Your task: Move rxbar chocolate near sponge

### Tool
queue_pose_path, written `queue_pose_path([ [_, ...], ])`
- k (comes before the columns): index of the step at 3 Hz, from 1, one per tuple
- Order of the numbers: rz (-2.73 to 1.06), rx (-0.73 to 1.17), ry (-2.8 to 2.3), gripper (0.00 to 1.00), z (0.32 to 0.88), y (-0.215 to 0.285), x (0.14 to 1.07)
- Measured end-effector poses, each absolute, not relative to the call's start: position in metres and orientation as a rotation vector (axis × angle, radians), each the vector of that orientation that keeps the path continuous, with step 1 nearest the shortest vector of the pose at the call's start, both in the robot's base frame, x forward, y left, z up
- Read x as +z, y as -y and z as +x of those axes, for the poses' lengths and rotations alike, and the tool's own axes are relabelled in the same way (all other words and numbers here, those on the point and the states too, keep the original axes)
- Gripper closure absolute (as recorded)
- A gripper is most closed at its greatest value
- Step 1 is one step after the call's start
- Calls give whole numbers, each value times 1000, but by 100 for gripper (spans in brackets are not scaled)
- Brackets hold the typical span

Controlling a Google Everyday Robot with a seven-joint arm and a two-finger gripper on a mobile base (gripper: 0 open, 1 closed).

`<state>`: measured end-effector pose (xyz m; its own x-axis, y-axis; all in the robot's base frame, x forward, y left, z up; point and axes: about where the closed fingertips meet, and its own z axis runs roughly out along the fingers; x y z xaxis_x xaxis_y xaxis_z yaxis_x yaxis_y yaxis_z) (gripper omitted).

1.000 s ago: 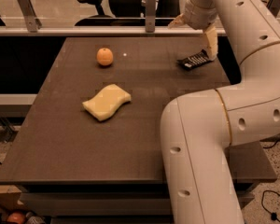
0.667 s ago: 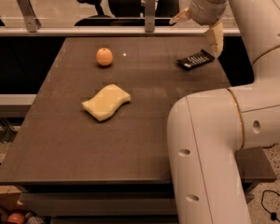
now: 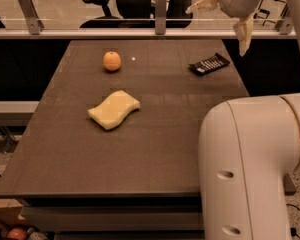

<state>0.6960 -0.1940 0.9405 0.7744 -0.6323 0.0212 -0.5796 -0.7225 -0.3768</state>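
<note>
The rxbar chocolate (image 3: 209, 64) is a flat black wrapper with white print, lying near the far right edge of the dark table (image 3: 155, 134). The sponge (image 3: 114, 109) is a pale yellow wavy block lying near the table's middle left, well apart from the bar. My gripper (image 3: 222, 21) hangs above and just behind the bar, at the top right. Its fingers are spread open and hold nothing; one fingertip (image 3: 243, 36) points down to the right of the bar.
A round orange fruit (image 3: 111, 61) sits at the far left of the table. My white arm (image 3: 250, 169) fills the near right. A glass rail with metal posts (image 3: 160, 14) runs behind the table, with an office chair beyond it.
The gripper has lifted a little and shifted right, away from the bar. The bar, sponge and orange have not moved.
</note>
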Motion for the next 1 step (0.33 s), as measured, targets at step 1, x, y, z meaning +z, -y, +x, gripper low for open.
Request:
queue_pose_path([
  [1, -2596, -254, -921, 0, 706, 192, 942],
])
